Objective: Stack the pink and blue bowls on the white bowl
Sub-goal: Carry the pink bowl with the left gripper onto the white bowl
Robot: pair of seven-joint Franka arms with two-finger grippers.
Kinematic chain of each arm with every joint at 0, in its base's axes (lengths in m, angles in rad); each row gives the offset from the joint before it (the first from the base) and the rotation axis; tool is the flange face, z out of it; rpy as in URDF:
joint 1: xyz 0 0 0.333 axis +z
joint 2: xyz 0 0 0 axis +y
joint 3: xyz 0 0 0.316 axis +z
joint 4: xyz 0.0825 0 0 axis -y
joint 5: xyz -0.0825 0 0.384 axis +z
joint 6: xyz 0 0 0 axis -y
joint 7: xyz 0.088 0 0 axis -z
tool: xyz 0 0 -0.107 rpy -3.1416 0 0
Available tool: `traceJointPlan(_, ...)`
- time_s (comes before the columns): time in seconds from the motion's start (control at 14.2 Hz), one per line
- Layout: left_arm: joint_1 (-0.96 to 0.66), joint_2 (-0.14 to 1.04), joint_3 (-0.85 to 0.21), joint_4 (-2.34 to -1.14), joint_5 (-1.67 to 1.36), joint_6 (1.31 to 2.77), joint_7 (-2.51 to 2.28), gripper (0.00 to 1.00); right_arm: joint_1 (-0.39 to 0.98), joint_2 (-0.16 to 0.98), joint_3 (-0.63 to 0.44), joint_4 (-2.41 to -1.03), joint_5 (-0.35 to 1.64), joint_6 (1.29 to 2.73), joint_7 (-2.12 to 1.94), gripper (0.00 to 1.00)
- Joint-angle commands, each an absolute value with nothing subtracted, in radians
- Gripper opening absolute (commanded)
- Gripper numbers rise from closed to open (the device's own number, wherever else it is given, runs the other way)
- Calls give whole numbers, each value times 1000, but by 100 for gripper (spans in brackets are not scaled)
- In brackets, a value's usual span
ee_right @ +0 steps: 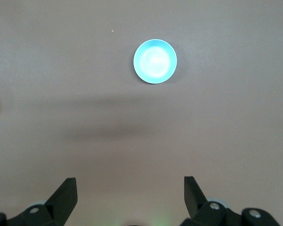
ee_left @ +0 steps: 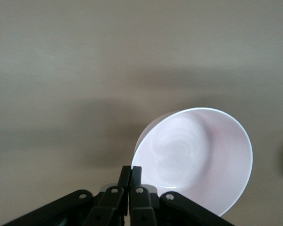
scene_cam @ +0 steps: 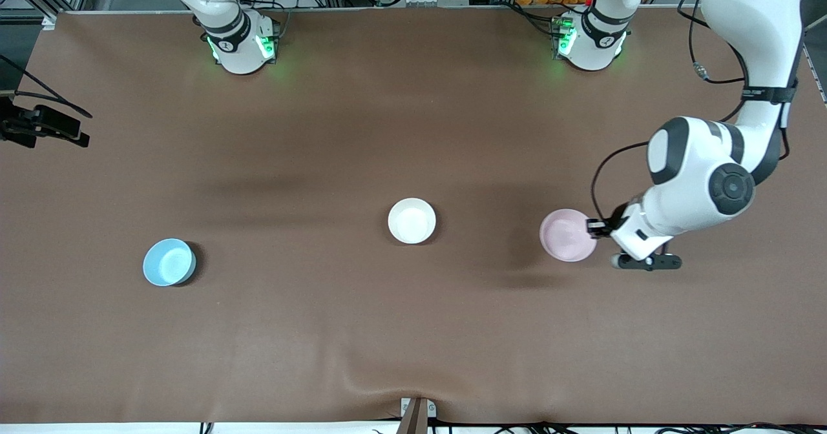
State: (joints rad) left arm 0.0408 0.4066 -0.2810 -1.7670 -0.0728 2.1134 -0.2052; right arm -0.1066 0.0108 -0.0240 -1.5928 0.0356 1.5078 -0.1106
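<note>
The pale pink bowl (scene_cam: 567,234) is toward the left arm's end of the table. My left gripper (scene_cam: 593,227) is shut on its rim. In the left wrist view the two fingers (ee_left: 131,168) pinch the rim of the pink bowl (ee_left: 198,155), which hangs tilted well above the table. The white bowl (scene_cam: 411,220) stands near the table's middle. The light blue bowl (scene_cam: 168,262) stands toward the right arm's end. My right gripper (ee_right: 130,181) is open and empty, high over the table, with the blue bowl (ee_right: 155,61) far below it. The right gripper is at the left edge of the front view.
My black right gripper reaches in at the right arm's end of the table. A small bracket (scene_cam: 417,413) sits at the table's edge nearest the front camera. The brown table cover (scene_cam: 362,330) has a slight ridge there.
</note>
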Motion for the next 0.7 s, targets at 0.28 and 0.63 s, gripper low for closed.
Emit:
traceJointPlan(0.28, -176, 462, -339, -1645, -106, 2095, -583, 0, -123, 2, -14, -1598, 32, 1512, -127, 100)
traceJointPlan(0.63, -320, 572, -334, -1568, -100, 2192, -733, 0, -123, 3, -12, -1600, 32, 1514, -127, 100)
